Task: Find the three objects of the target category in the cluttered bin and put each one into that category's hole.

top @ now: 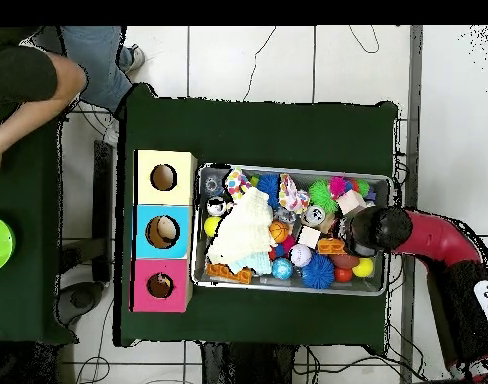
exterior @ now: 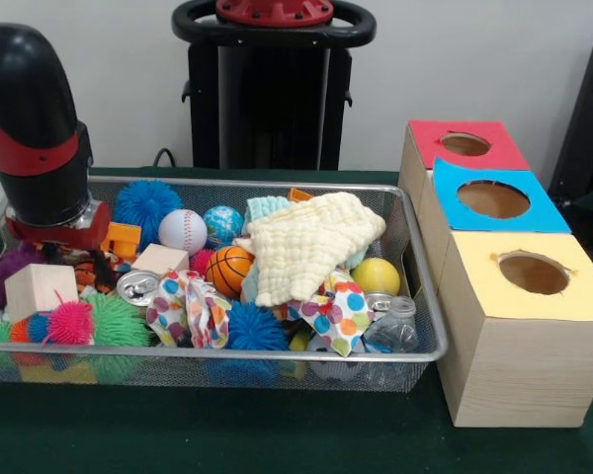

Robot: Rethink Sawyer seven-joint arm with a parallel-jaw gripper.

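Observation:
The silver wire-mesh bin [exterior: 277,352] is full of clutter and also shows in the overhead view [top: 382,292]. My red and black arm reaches down into its left end in the front view. The gripper [exterior: 67,235] is low among the things there, behind a wooden block [exterior: 40,288]; from above [top: 372,233] the arm covers it. Whether it is open or holds anything is hidden. No toy animal figure shows clearly; a yellow thing [top: 363,267] lies beside the arm, and I cannot tell what it is.
Three wooden boxes with holes stand beside the bin: red [exterior: 465,144], blue [exterior: 493,199], yellow [exterior: 534,274]. The bin holds a cream cloth [exterior: 311,242], a baseball [exterior: 182,231], a basketball [exterior: 228,270], a yellow ball [exterior: 376,276], spiky balls [exterior: 146,203], a can [exterior: 138,287]. A person's arm [top: 28,85] is at the overhead view's left.

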